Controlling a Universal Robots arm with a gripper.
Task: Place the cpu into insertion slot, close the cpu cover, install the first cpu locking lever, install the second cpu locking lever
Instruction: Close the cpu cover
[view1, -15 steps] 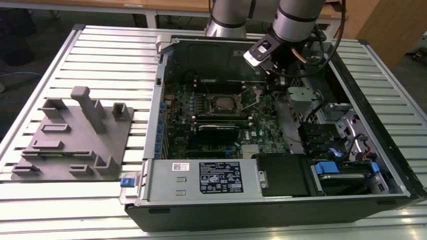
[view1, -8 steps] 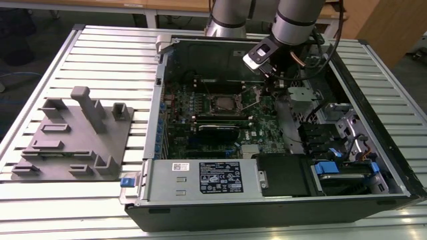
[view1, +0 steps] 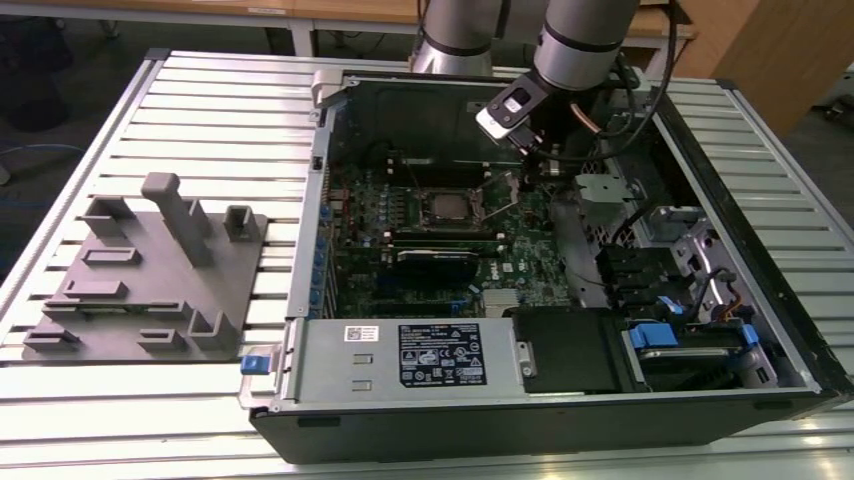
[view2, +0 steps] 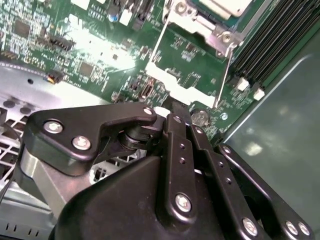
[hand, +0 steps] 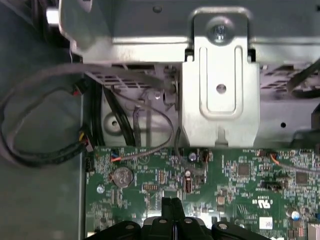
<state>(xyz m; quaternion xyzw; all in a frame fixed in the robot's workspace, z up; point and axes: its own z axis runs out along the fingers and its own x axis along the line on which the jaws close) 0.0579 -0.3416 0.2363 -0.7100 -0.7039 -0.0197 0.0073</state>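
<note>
Exterior view, centre frame: the cpu (view1: 447, 208) appears seated in the insertion slot (view1: 422, 208). Just to its right, the gripper (view1: 537, 172) is pinched closed on nothing. In the second wrist view its tips meet the open cpu cover (view2: 175, 85) at its free edge. An even, square push, clear of the motherboard (view2: 90, 65), looks wisest.

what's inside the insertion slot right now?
The cpu lies inside the insertion slot, silver-grey face up. The slot's floor beneath the chip is covered, so it cannot be seen.
</note>
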